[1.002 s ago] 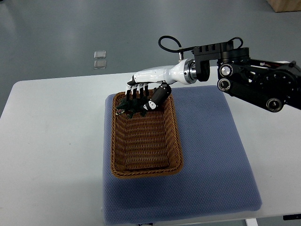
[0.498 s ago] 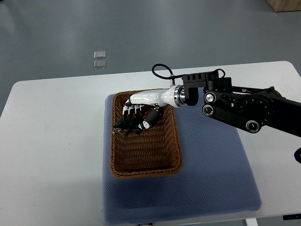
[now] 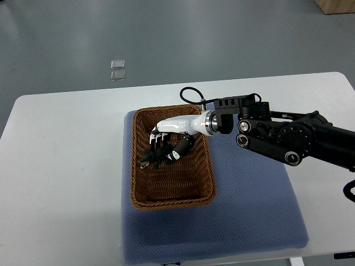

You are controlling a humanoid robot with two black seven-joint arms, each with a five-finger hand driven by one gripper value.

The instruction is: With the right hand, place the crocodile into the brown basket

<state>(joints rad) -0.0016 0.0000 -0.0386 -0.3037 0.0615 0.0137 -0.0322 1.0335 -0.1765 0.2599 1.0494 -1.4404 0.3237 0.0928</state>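
Reaching into the basket (image 3: 135, 166), the right hand (image 3: 172, 133) was opening to let go of the crocodile (image 3: 153, 158) inside it.

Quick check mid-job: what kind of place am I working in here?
Probably a robotics lab or test bench: a white table, a blue mat under the brown basket, and plain grey floor beyond.

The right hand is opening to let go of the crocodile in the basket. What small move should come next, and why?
Probably finish opening the right hand and let go. It is releasing the crocodile low inside the brown basket, above the woven floor and well within the rim, so a release should leave the toy inside.
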